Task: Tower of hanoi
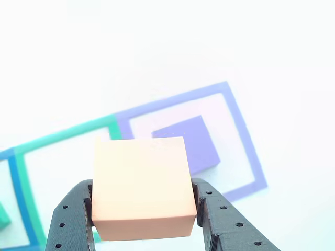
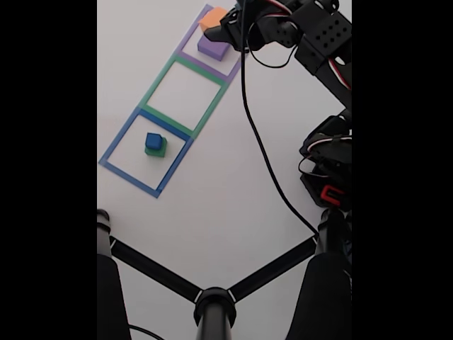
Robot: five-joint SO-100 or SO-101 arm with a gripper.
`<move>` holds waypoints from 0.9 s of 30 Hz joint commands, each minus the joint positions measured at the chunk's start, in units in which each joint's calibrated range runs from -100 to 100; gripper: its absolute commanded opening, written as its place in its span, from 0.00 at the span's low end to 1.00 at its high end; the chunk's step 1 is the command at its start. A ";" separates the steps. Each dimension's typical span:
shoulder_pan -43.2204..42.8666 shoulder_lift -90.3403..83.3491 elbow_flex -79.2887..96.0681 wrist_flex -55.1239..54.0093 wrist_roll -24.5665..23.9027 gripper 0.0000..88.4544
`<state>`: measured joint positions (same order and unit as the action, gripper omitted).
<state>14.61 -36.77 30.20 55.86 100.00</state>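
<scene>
Other view, nearest the lens: tool (image 1: 144, 209) pinching the orange block (image 1: 141, 183), one dark finger (image 1: 70, 219) pressed on its left side, the other on its right. Block is held level, top face and front face both visible, clear of the tabletop (image 1: 157, 47).

Behind and right of it: purple block (image 1: 191, 144) sits inside the purple outline (image 1: 246, 136), partly hidden by the orange one at its lower left corner. Green outline (image 1: 63, 135) adjoins the purple one on the left; blue outline (image 1: 13, 183) at the left edge. A bit of green block (image 1: 3, 215) shows at the far left edge.

Fixed view, bottom up: black tripod-like stand (image 2: 212, 301) with two struts in the foreground. On the white tabletop (image 2: 233, 191), blue outline (image 2: 113, 145) holds the green block (image 2: 157, 150) with the blue block (image 2: 153, 140) stacked on top. Next up, green outline (image 2: 159, 85), inside bare. Then purple outline (image 2: 187, 39) with the purple block (image 2: 214, 47) in it. Orange block (image 2: 212, 18) just above and behind the purple block, in the tool (image 2: 221, 23); can't tell from here whether the two blocks touch. Arm (image 2: 322, 42) reaches in from the upper right, black cable (image 2: 258, 134) hanging from it across the tabletop.
</scene>
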 commanded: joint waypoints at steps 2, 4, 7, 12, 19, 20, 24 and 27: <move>-1.77 0.55 -29.97 28.03 0.00 0.07; -2.68 2.47 -38.70 35.32 0.00 0.07; -3.90 3.83 -47.15 42.28 0.00 0.07; -6.49 3.43 -48.33 43.90 0.00 0.07; -7.94 0.95 -39.70 40.66 0.00 0.07; -8.02 -0.01 -36.52 38.72 0.00 0.07; -7.94 -4.66 -21.43 28.68 0.00 0.07; -8.02 -8.67 -7.80 17.59 0.00 0.07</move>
<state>6.67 -39.72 8.70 86.36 100.00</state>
